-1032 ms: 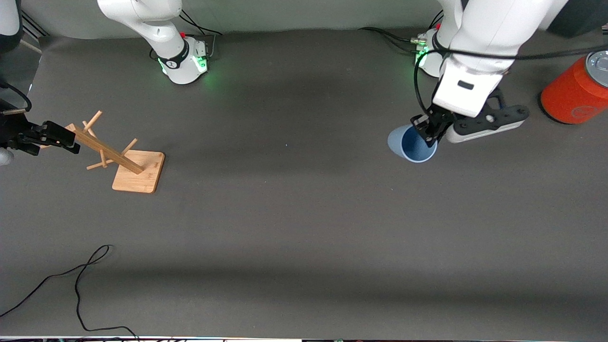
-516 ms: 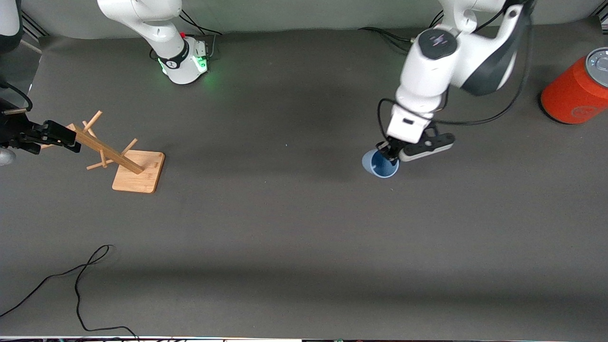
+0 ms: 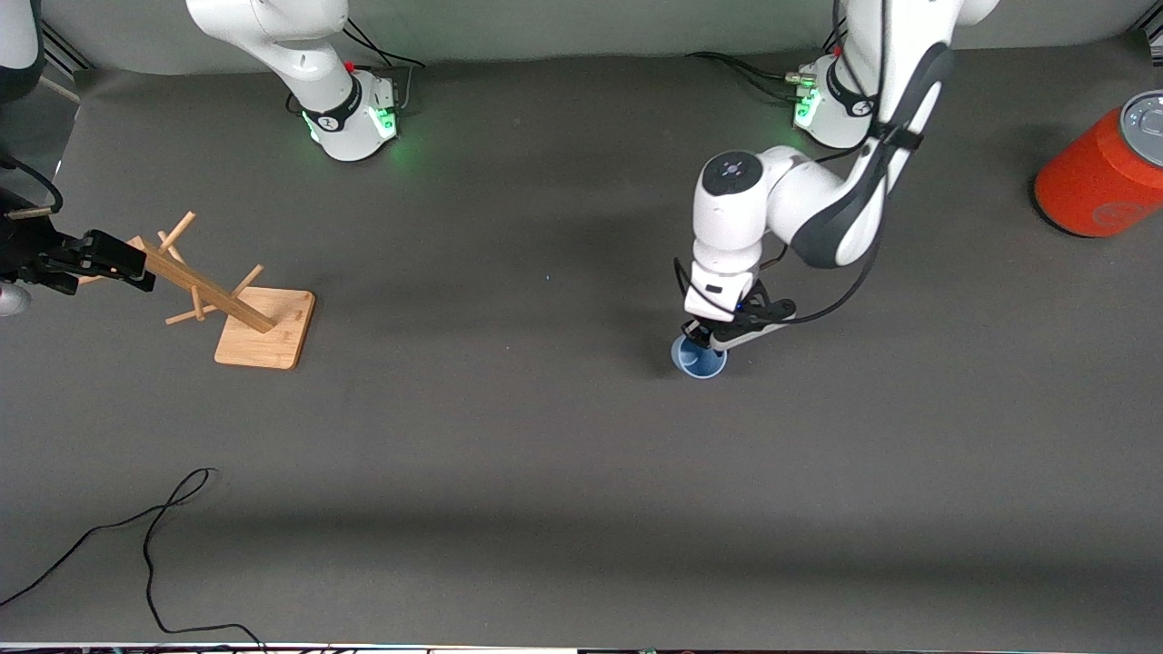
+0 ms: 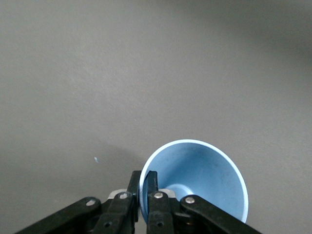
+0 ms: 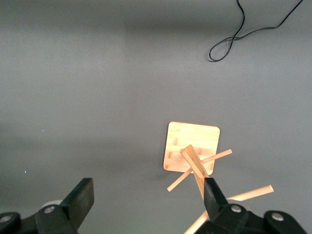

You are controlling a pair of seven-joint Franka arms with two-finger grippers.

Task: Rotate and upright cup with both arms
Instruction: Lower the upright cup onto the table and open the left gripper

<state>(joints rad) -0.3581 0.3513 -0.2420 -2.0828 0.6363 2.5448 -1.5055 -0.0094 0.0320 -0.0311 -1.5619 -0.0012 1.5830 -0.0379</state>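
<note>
The pale blue cup [image 3: 699, 357] stands mouth up, low at the dark table, toward the left arm's end. My left gripper [image 3: 698, 338] is shut on its rim, one finger inside the cup and one outside. In the left wrist view the cup [image 4: 200, 176] shows its open mouth, and the left gripper [image 4: 145, 184] pinches the wall. My right gripper [image 3: 100, 263] waits open and empty at the right arm's end, over the top of the wooden rack. The right gripper [image 5: 146, 195] shows its fingers wide apart in the right wrist view.
A wooden peg rack [image 3: 238, 305] stands on a square base at the right arm's end; it also shows in the right wrist view [image 5: 194, 154]. An orange-red cylinder with a grey lid [image 3: 1104, 173] sits at the left arm's end. A black cable [image 3: 150, 536] lies near the front edge.
My left arm has carried the cup toward the table's middle and down toward the table, with the cup's mouth turning upward. The right arm has not moved.
</note>
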